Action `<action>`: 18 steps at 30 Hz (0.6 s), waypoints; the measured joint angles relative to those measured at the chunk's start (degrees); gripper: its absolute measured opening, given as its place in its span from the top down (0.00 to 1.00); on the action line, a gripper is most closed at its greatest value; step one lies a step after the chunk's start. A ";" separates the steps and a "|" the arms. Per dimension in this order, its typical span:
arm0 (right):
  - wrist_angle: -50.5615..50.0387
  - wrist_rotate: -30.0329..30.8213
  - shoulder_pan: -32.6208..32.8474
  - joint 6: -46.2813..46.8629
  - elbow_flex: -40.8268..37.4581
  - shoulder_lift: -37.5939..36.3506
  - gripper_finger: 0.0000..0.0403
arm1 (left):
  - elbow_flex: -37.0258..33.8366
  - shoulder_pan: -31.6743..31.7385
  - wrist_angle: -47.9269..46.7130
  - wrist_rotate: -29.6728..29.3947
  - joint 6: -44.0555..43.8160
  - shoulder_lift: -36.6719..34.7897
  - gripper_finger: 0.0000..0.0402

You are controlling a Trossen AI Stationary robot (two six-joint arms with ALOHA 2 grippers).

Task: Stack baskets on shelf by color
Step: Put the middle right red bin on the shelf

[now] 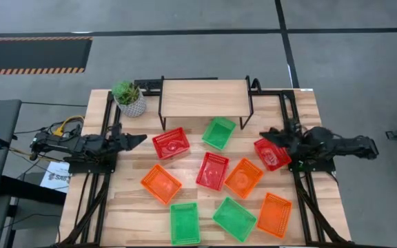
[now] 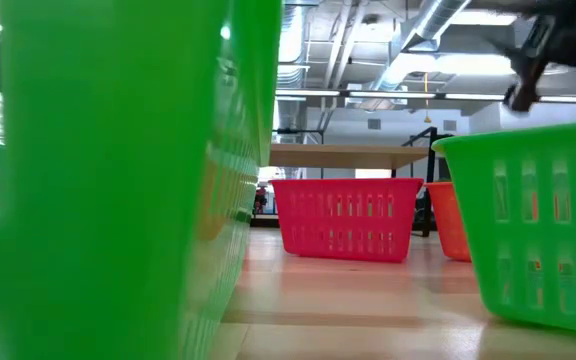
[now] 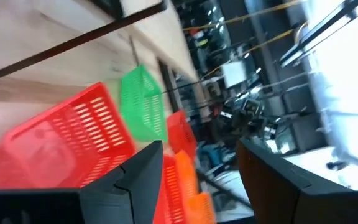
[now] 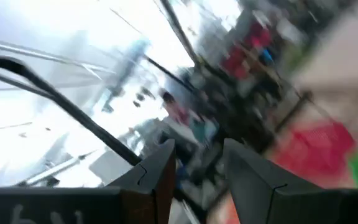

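Your high view lists nine baskets (image 1: 211, 170) at six o'clock of the shelf (image 1: 203, 98) (low view shows four). Left gripper (image 1: 139, 140) and right gripper (image 1: 267, 133): both parted, empty. No legible writing.

A small potted plant (image 1: 128, 97) in a pale patterned pot stands at the upper left of the wooden bench (image 1: 126, 213). Left of the bench lie coloured cables (image 1: 67, 127) and a printed white sheet (image 1: 55, 178). A black-and-orange striped floor strip (image 1: 33, 55) crosses the frame's upper left.
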 joint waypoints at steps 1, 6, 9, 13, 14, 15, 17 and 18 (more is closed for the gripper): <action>0.11 0.23 -0.27 -1.52 1.32 -0.01 0.60 | 0.00 0.00 2.01 -0.14 0.06 0.00 0.52; -1.54 0.51 -1.67 -9.35 8.24 1.16 0.60 | 0.29 -0.01 18.37 2.89 10.46 0.00 0.52; -6.11 0.55 -2.62 -13.03 13.79 2.26 0.60 | 2.78 -0.02 21.36 2.67 15.31 0.14 0.52; -22.20 2.77 -3.82 -14.04 23.54 5.42 0.60 | 8.27 -0.02 20.71 1.54 20.25 2.46 0.52; -26.91 3.88 -4.11 -13.67 26.11 6.62 0.60 | 9.86 -0.01 19.94 1.44 20.90 3.49 0.52; -32.16 5.17 -4.30 -12.61 28.79 8.02 0.60 | 11.55 0.00 19.04 1.33 21.23 4.70 0.52; -43.30 8.05 -4.81 -9.30 33.82 11.08 0.60 | 15.37 0.00 16.06 1.30 21.35 7.66 0.52; -48.73 9.15 -4.98 -7.57 36.26 12.89 0.60 | 17.44 0.00 13.83 1.33 21.36 9.42 0.52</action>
